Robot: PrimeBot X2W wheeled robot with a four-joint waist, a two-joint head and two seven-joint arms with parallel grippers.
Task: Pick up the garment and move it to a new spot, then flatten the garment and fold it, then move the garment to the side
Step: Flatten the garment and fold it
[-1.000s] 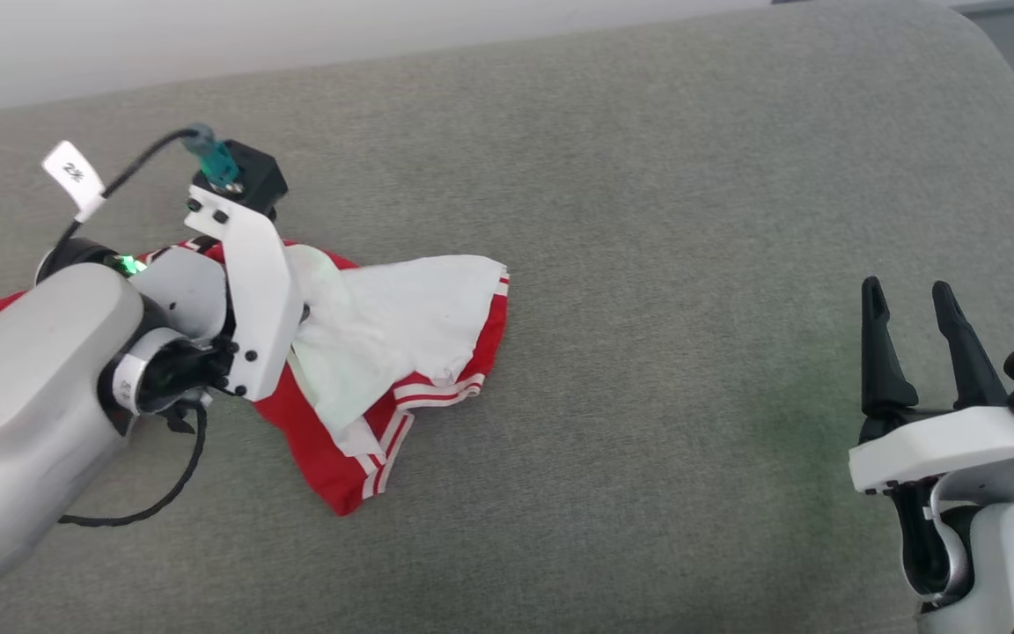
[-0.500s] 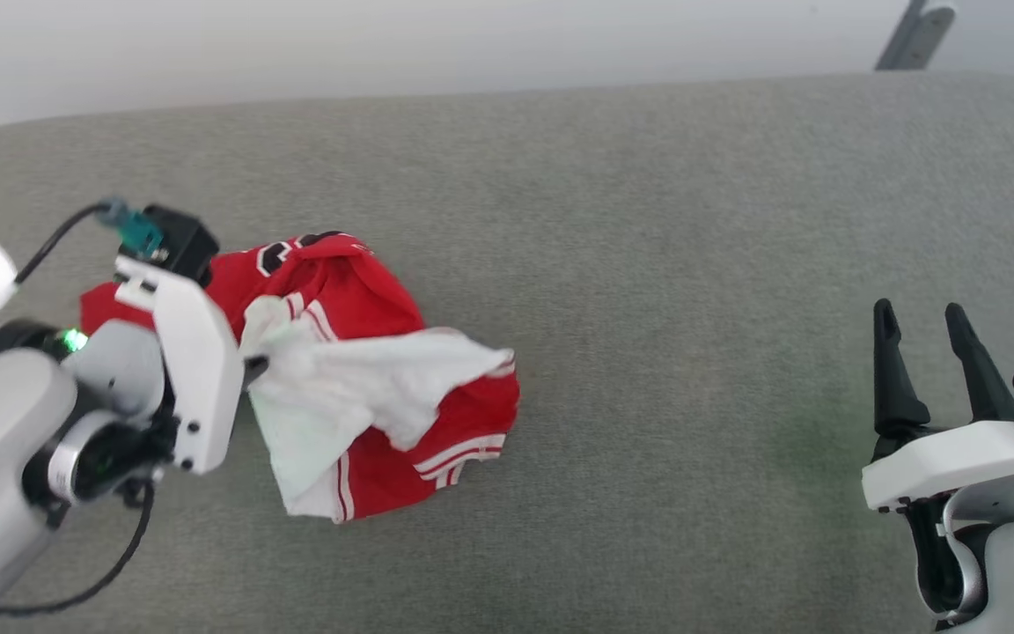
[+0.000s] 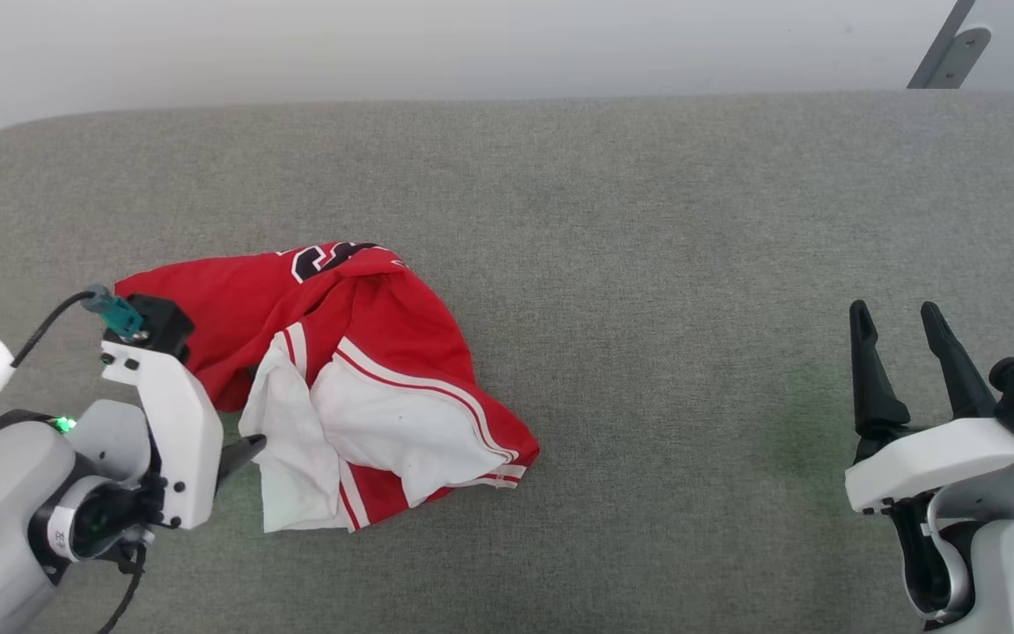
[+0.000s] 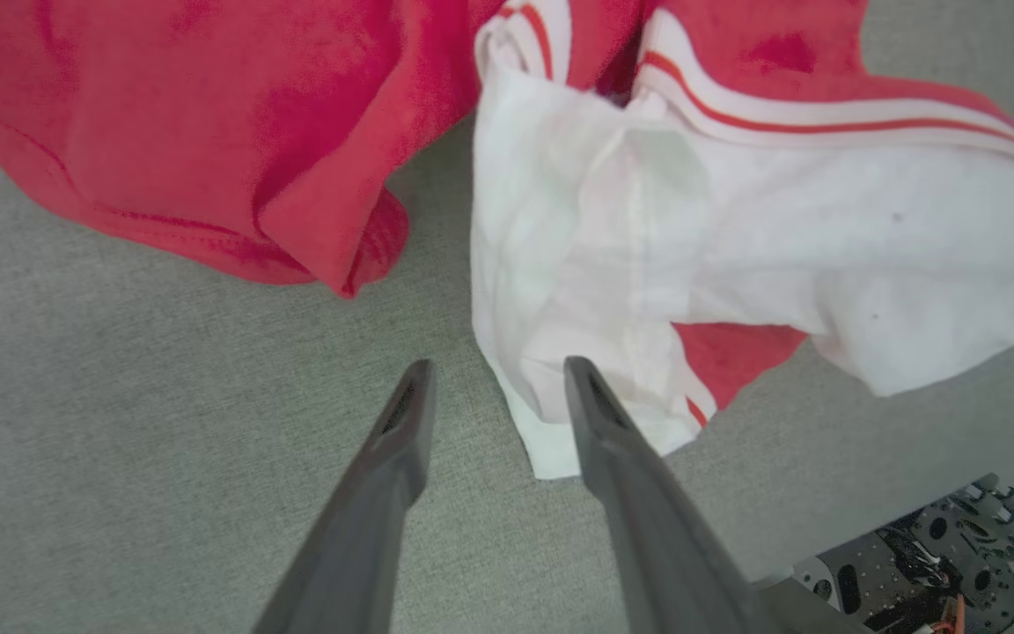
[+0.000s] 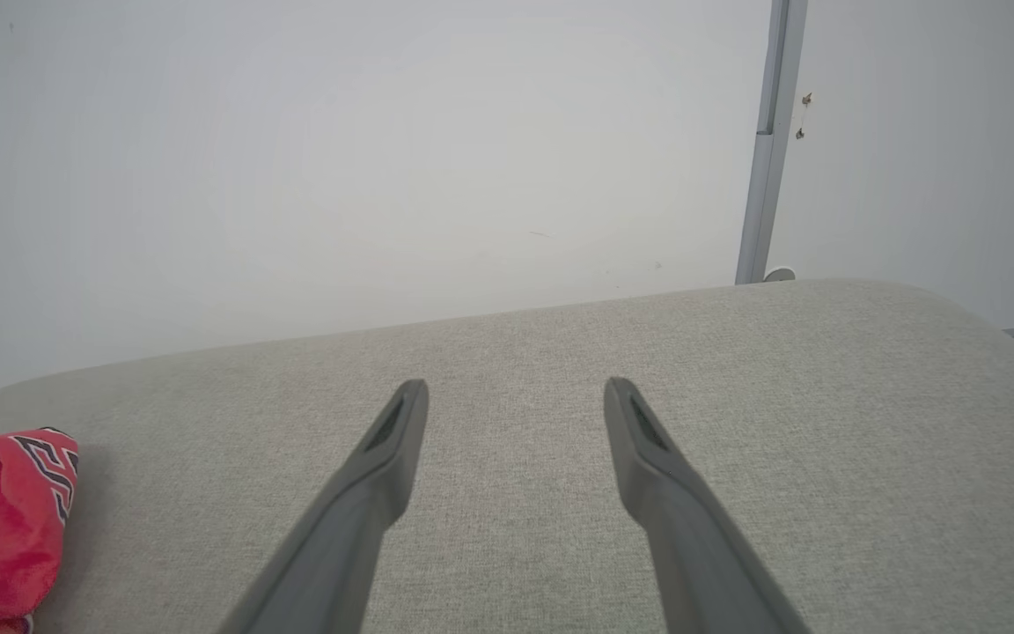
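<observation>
Left fingers (image 4: 397, 458) slightly apart, the crumpled garment (image 4: 613, 246) just beyond their tips.

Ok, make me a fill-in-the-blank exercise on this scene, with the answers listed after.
1. The garment lies crumpled on a ____ padded surface.
2. The garment's body is red and its sleeve is ____.
3. The left pincer, next to the garment, is open and grips ____.
4. The right pincer stands open, well off to the garment's ____ side.
Missing words: gray; white; nothing; right.
</observation>
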